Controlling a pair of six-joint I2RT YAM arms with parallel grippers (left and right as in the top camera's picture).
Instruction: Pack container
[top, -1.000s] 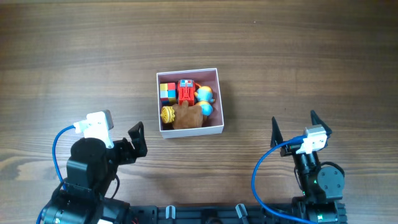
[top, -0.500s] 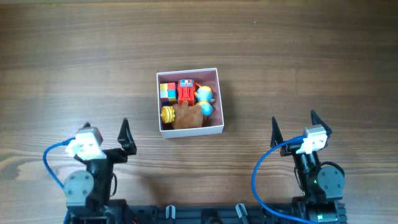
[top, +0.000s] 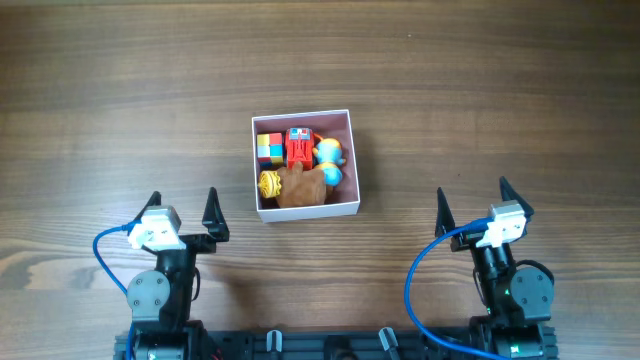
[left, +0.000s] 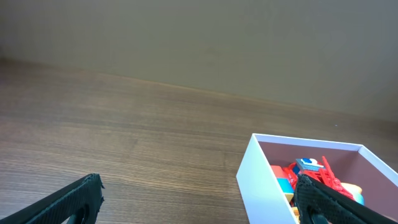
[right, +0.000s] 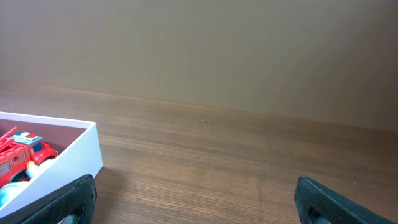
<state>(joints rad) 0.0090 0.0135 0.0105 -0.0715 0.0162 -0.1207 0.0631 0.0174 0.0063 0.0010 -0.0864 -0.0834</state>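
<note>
The container (top: 352, 152), a square white-walled box with a pink inside, stands mid-table. It holds a coloured cube (top: 269, 150), a red toy truck (top: 299, 147), a blue and yellow toy (top: 329, 164), a brown plush (top: 302, 187) and a small yellow toy (top: 269, 184). My left gripper (top: 183, 207) is open and empty near the front edge, left of the box. My right gripper (top: 473, 199) is open and empty at the front right. The box also shows in the left wrist view (left: 261, 180) and the right wrist view (right: 74, 152).
Wooden table (top: 480, 90) all round the box. A plain beige wall (right: 199, 43) stands behind the table's far edge. Blue cables (top: 415, 285) loop beside both arm bases at the front.
My left arm has drawn back and turned from an angled pose to a straight pose at the front edge, fingers pointing away. The right arm and the box have not moved.
</note>
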